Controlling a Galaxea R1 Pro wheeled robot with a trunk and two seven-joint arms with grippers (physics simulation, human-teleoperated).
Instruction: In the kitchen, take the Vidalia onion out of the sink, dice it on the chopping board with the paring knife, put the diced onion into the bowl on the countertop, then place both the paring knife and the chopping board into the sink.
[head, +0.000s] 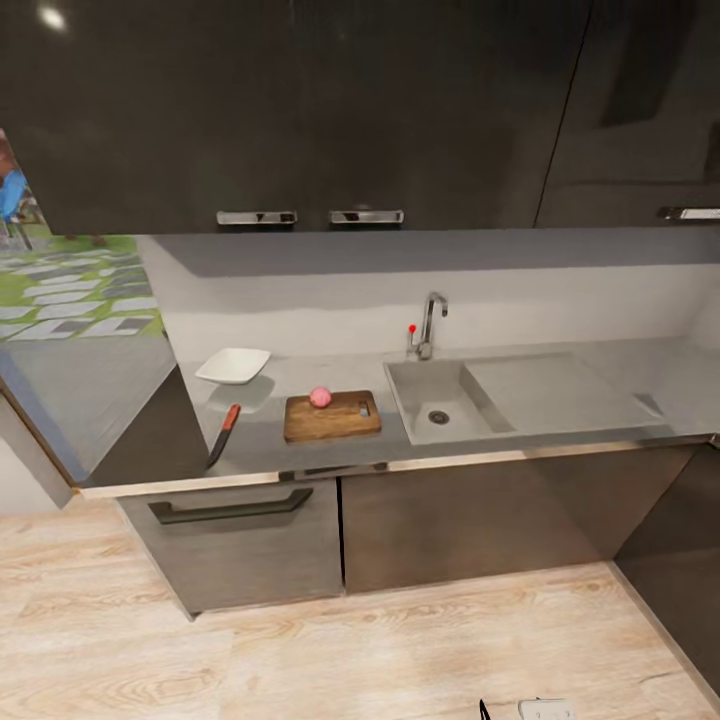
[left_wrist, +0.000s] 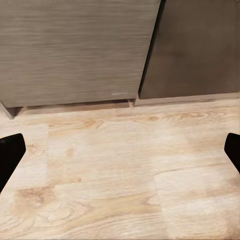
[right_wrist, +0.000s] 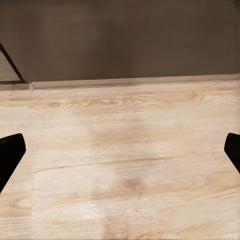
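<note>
**Onion on the board, our arms low over the floor**

Nearest to us is the wooden floor (head: 300, 650), and both wrist views look down at it. Our left gripper (left_wrist: 120, 150) has its fingers (left_wrist: 10, 155) spread wide with nothing between them, and the right gripper (right_wrist: 120, 150) is released and empty in the same way.

Beyond the dark cabinets (head: 420, 520) lies the grey surface (head: 600, 385). On it the paring knife (head: 224, 433) rests near the front edge, left of the chopping board (head: 332, 417). The Vidalia onion (head: 320, 397) sits whole on the board's far part, so it is already out of the sink (head: 440, 400). The white bowl (head: 233, 366) stands further back, beyond the knife.

We judge the step in hand to be fetching the knife for dicing. To do it well, we should roll closer and square up to the board first, then take the red-orange handle, not the blade. The round onion may roll, so the cut should come straight down.
</note>
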